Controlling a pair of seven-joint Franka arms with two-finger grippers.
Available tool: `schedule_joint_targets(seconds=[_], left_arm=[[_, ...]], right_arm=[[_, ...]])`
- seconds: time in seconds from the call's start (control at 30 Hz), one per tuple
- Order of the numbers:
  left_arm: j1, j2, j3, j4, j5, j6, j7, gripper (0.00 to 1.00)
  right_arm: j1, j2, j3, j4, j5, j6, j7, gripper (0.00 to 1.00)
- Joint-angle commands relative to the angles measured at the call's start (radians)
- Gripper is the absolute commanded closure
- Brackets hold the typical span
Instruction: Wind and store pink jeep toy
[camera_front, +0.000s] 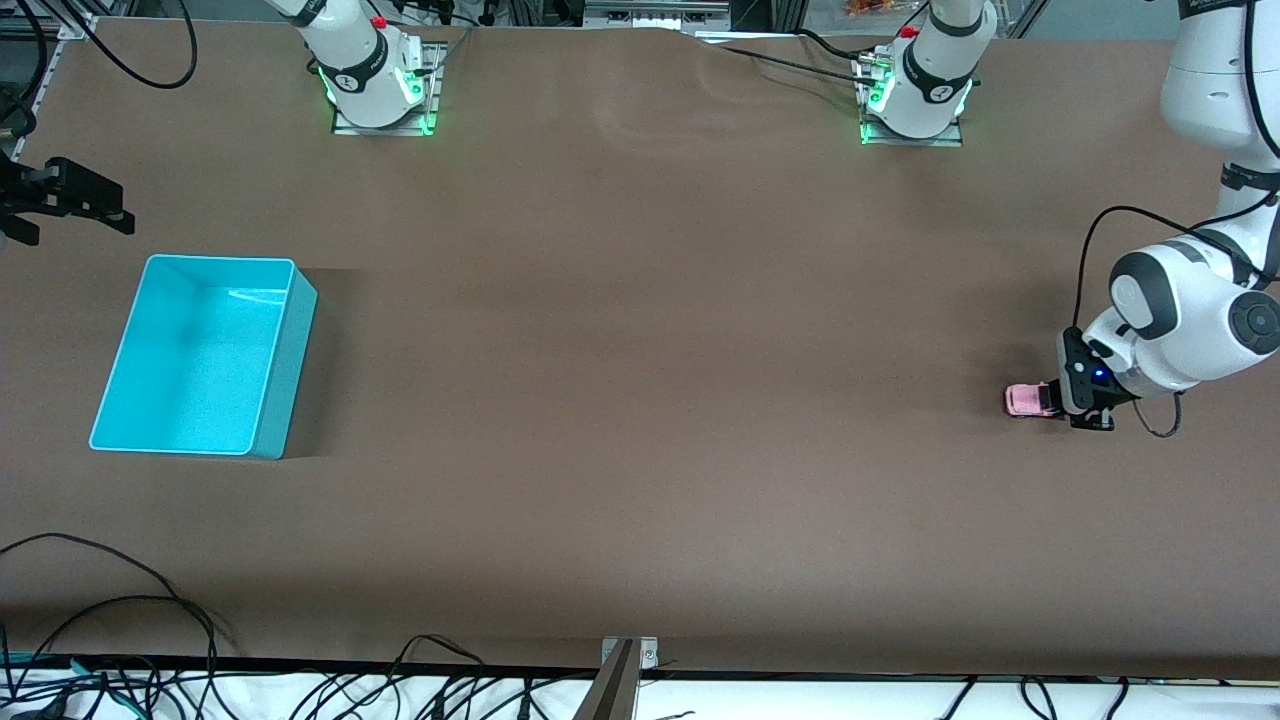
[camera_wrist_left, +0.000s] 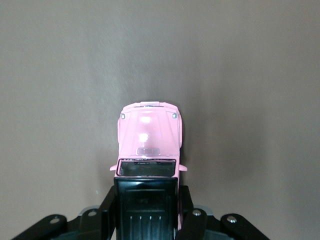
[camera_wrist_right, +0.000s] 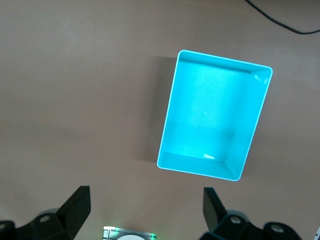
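At the table's left-arm end, left gripper (camera_front: 1088, 405) clamps the small pink toy jeep with black roof (camera_front: 1030, 400) on the brown tabletop (camera_front: 640, 400). Winding and storing both look undone: the rectangular turquoise plastic bin (camera_front: 275, 390) at 9 o'clock is empty. Right gripper (camera_wrist_right: 145, 205) waits over it, fingers spread.

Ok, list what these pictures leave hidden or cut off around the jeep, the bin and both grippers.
- pink jeep toy: rear hidden by the left gripper in the front view; cut off by the left wrist view's edge.
- jeep's wheels: hidden under its body, left wrist view.
- right gripper: arm cut off, front view.
- turquoise bin: nearer inner wall hidden, front view.

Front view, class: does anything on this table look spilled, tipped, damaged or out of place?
Nothing stands out. The turquoise bin sits upright and empty; the left gripper is shut on the intact pink jeep toy; the right gripper waits open.
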Motion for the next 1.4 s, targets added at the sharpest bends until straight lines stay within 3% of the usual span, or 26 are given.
schedule_joint_targets(seconds=[0.0, 0.47, 0.5, 0.53, 0.57, 0.6, 0.77, 0.97, 1.17, 1.37], left_arm=[[0.019, 0.035, 0.037, -0.003, -0.029, -0.01, 0.096, 1.0], [0.008, 0.028, 0.053, 0.0, -0.055, -0.011, 0.101, 1.0], [0.007, 0.028, 0.053, 0.0, -0.067, -0.011, 0.098, 0.96], [0.005, 0.026, 0.053, 0.002, -0.075, -0.011, 0.098, 0.72], [0.002, 0.026, 0.053, 0.003, -0.076, -0.011, 0.1, 0.25], [-0.001, 0.023, 0.053, 0.013, -0.076, -0.013, 0.1, 0.0], [-0.036, -0.007, 0.05, 0.077, -0.076, -0.068, 0.089, 0.0], [-0.041, -0.029, 0.051, 0.256, -0.064, -0.359, 0.04, 0.0], [-0.041, -0.107, 0.051, 0.352, 0.017, -0.562, -0.003, 0.0], [-0.041, -0.132, 0.053, 0.421, 0.006, -0.611, -0.044, 0.0]], right_arm=[[-0.006, -0.003, -0.003, -0.002, 0.019, 0.001, -0.017, 0.0], [-0.006, -0.002, -0.005, -0.002, 0.038, 0.004, -0.019, 0.0], [-0.006, -0.002, -0.005, -0.002, 0.039, 0.004, -0.019, 0.0], [-0.006, -0.002, -0.005, -0.002, 0.039, 0.004, -0.019, 0.0], [-0.008, -0.002, -0.005, -0.002, 0.039, 0.004, -0.019, 0.0], [-0.008, -0.002, -0.005, -0.002, 0.039, 0.004, -0.019, 0.0], [-0.014, -0.002, -0.005, -0.002, 0.039, 0.004, -0.019, 0.0], [-0.014, -0.003, -0.005, -0.002, 0.039, 0.004, -0.019, 0.0], [-0.016, -0.002, -0.005, -0.002, 0.039, 0.004, -0.019, 0.0], [-0.016, -0.002, -0.005, -0.002, 0.039, 0.004, -0.019, 0.0]])
